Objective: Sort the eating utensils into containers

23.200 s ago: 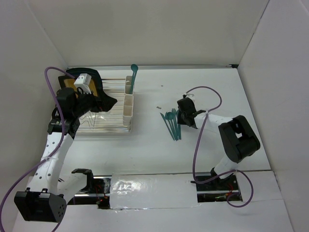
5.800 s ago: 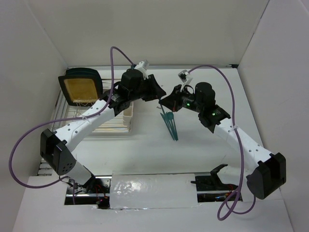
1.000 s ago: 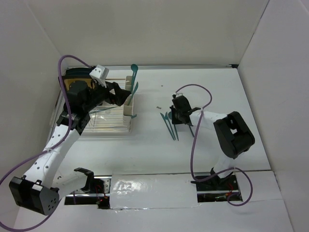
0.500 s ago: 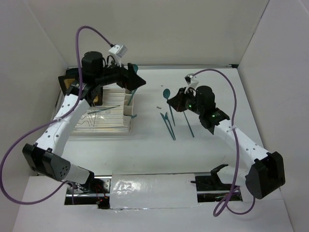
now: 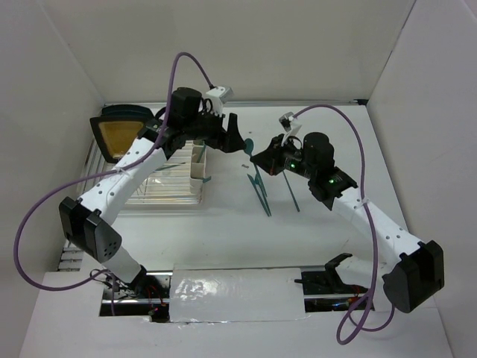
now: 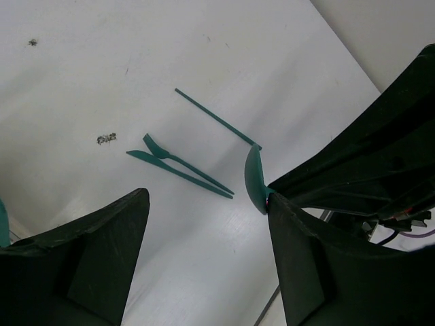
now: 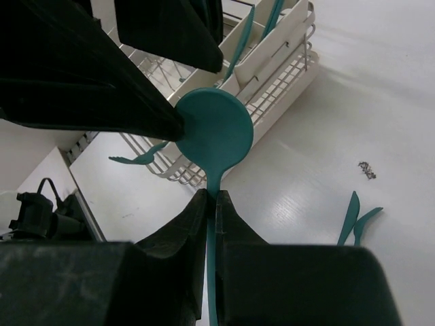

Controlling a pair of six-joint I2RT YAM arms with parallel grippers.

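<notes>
**Mia:** Where is the spoon point(image 7: 214, 129)?

**Ben:** It is up in the air, over the white table point(image 6: 102, 68). The right gripper point(image 7: 212, 200) has it. Its two fingers point(image 7: 180, 238) are pressed tight on the thin handle. The round end sticks out in front.

**Mia:** And the left gripper point(image 6: 207, 200)?

**Ben:** It is right there at the round end of the spoon. Its fingers point(image 6: 102, 258) stand wide apart and they hold nothing. The round end sits between them, very close to one finger. I cannot tell if it touches.

**Mia:** Where are the cups point(image 5: 197, 160)?

**Ben:** They stand in a row at the right side of the wire rack point(image 5: 149, 183), to the left of both grippers. Some green pieces point(image 7: 239, 47) stand in them.

**Mia:** What lies on the table?

**Ben:** A fork point(image 6: 160, 149) and a knife point(image 6: 178, 174) lie side by side, below the grippers. Near them lies one more long green piece point(image 6: 214, 117). One end is hidden, so I cannot say what kind it is. A second fork point(image 7: 136, 159) sticks out of the rack.

**Mia:** Anything else?

**Ben:** A dark plate point(image 5: 123, 136) with a yellow middle is at the far left of the rack.
</notes>
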